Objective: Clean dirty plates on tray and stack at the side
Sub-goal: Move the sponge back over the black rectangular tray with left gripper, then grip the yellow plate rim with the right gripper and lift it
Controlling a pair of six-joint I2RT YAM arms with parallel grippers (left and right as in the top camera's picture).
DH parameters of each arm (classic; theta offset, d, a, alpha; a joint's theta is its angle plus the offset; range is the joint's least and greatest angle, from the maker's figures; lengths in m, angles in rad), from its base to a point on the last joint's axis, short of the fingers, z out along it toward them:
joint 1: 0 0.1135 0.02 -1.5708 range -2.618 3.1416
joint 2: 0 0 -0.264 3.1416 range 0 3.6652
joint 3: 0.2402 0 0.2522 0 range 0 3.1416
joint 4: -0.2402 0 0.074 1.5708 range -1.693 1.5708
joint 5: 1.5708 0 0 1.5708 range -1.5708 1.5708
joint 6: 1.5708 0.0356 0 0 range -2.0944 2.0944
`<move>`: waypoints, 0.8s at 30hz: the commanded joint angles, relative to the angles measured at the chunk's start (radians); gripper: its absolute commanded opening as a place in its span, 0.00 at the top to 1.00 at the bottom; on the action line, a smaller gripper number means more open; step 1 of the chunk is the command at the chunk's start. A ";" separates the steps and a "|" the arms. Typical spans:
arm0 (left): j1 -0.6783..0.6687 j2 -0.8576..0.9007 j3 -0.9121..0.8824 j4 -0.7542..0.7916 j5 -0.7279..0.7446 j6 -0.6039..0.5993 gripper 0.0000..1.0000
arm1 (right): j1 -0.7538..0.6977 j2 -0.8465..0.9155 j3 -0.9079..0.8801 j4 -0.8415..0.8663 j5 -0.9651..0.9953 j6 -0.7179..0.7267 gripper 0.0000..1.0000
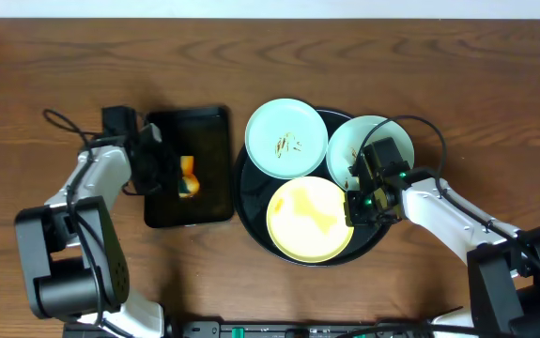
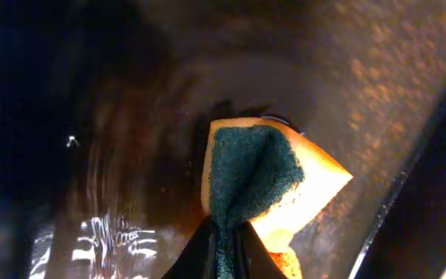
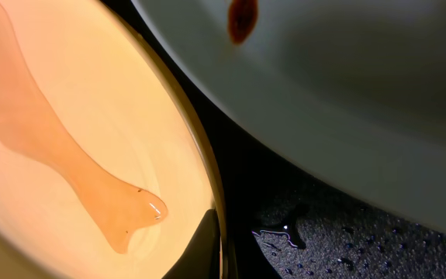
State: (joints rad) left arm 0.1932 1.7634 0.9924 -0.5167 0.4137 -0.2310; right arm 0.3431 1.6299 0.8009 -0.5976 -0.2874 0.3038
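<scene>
Mid-worktop (image 1: 63, 56): the tray (image 1: 242, 192), round, glossy black, raised rim. Carries all three plates, flat, side by side.

At 11 o'clock on it: smeared mint plate (image 1: 287, 139), thin brown streaks near centre. At 2 o'clock: second mint plate (image 1: 343, 143), partly hidden under right arm. Close up in right wrist view, second mint plate (image 3: 347, 85) with one dark brown spot near rim. At 6 o'clock: yellow plate (image 1: 302, 221), just beside both mint ones. Close up, yellow plate (image 3: 67, 101) with a glossy orange-tinted streak of liquid across its floor. Between those two, the tray (image 3: 362, 240) black and beaded with water drops.

Right pincer (image 1: 356, 208) down at 3 o'clock edge of yellow plate, between it and second mint plate. Two dark fingertips (image 3: 207, 248) visible, right at the yellow rim. Clenched.

At 9 o'clock from the tray, just beside it: rectangular tray (image 1: 211, 131), smaller, black, wet glints on floor.

Left pincer (image 2: 223, 244) low over rectangular tray, clenched on sponge (image 2: 254, 178). Orange body, dark green scouring face, pinched at its lower edge. From overhead, sponge (image 1: 188, 176) near middle of rectangular tray.
</scene>
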 commanded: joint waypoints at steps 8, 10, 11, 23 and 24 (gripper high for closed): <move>-0.063 -0.125 -0.006 -0.041 0.004 0.018 0.93 | 0.014 0.013 -0.018 0.007 0.006 -0.002 0.99; -0.092 -0.139 -0.006 -0.055 -0.023 0.017 0.93 | 0.014 0.010 -0.016 0.007 0.006 -0.024 0.99; -0.105 -0.141 -0.006 -0.063 -0.051 0.017 0.93 | 0.014 0.007 -0.016 0.007 0.006 -0.031 0.99; -0.167 -0.139 -0.006 -0.134 -0.273 0.016 0.92 | 0.014 -0.226 -0.015 0.002 0.089 -0.058 0.99; -0.167 -0.139 -0.006 -0.134 -0.273 0.016 0.92 | 0.014 -0.249 -0.015 0.001 0.118 -0.061 0.99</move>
State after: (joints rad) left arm 0.0288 1.6321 0.9920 -0.6476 0.1802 -0.2276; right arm 0.3466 1.4662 0.7879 -0.5980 -0.2344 0.2760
